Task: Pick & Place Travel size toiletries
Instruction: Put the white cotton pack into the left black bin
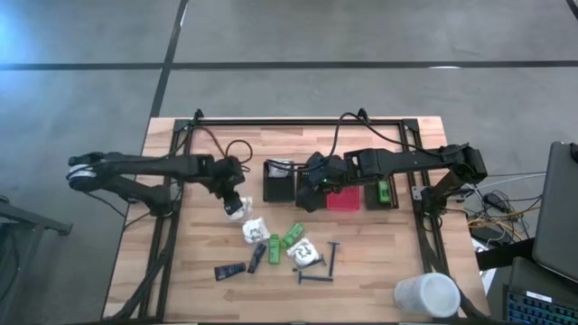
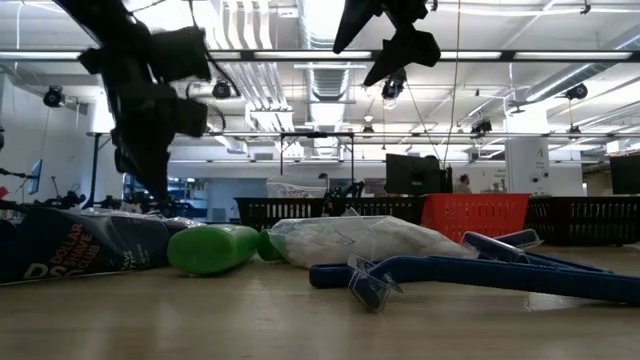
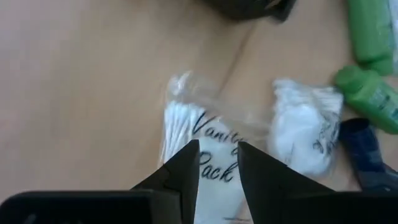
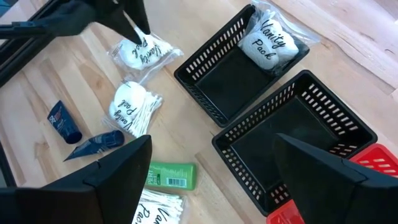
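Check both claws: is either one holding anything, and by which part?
Left claw is empty above a white vanity pack, just left of the item pile. Right claw is open and empty over the black baskets.

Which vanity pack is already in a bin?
The vanity pack in the far corner of the outermost black bin. The other packs still lie loose on the table.

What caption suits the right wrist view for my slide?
Open right gripper above two black mesh bins, one holding a white crinkly vanity packet; similar packets on the wooden table.
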Robot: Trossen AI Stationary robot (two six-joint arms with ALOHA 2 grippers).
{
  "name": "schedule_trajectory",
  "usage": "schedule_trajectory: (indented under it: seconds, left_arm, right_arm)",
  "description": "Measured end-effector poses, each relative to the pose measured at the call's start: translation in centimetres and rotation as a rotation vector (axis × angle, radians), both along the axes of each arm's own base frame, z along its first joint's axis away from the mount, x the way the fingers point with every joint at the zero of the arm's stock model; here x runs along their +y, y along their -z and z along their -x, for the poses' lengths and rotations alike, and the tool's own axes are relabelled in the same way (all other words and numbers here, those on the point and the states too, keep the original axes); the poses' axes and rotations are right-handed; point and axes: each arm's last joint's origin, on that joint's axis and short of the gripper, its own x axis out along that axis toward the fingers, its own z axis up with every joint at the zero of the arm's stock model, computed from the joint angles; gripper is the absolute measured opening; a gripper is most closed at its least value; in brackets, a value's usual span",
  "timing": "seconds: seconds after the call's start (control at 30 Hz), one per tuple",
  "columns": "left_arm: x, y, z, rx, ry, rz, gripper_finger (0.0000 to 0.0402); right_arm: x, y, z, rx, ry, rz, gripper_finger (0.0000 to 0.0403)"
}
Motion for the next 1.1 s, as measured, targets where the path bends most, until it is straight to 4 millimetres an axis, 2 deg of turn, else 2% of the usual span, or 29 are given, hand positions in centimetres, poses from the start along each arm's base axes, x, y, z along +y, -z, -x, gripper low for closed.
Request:
schedule_trajectory:
  seconds: [0.13, 0.27, 0.37, 0.5, 0.67, 0.9, 1.0, 1.1]
  left_arm:
    - [2.0, 1.6, 0.1, 0.068, -0.073, 0.049, 0.0126]
    - [3.3, 2.3, 0.2, 0.093, -0.098, 0.067, 0.0155]
    - [3.6, 2.7, 0.2, 0.101, -0.076, 0.073, 0.0183]
    - [3.4, 3.7, 0.0, 0.108, -0.018, 0.211, 0.022]
    - [3.4, 5.0, -0.2, 0.152, 0.021, 0.26, 0.0239]
    - [3.3, 5.5, -0.4, 0.131, 0.112, 0.287, 0.0222]
    - [3.3, 5.5, -0.3, 0.117, 0.146, 0.276, 0.0189]
    - [3.3, 5.5, -0.3, 0.11, 0.177, 0.266, 0.014]
  right_arm:
    - [0.0, 0.0, 0.0, -0.001, 0.002, -0.001, 0.0337]
    - [0.0, 0.0, 0.0, -0.004, 0.017, -0.013, 0.0337]
    - [0.0, 0.0, 0.0, -0.005, 0.02, -0.016, 0.0329]
    - [0.0, 0.0, 0.0, -0.005, 0.026, -0.021, 0.0319]
    - [0.0, 0.1, 0.0, -0.003, 0.029, -0.022, 0.0313]
    - [0.0, 0.3, 0.0, 0.002, 0.029, -0.022, 0.0329]
    - [0.0, 0.4, 0.1, 0.007, 0.029, -0.022, 0.0335]
    - [0.0, 0.6, 0.1, 0.014, 0.029, -0.021, 0.0339]
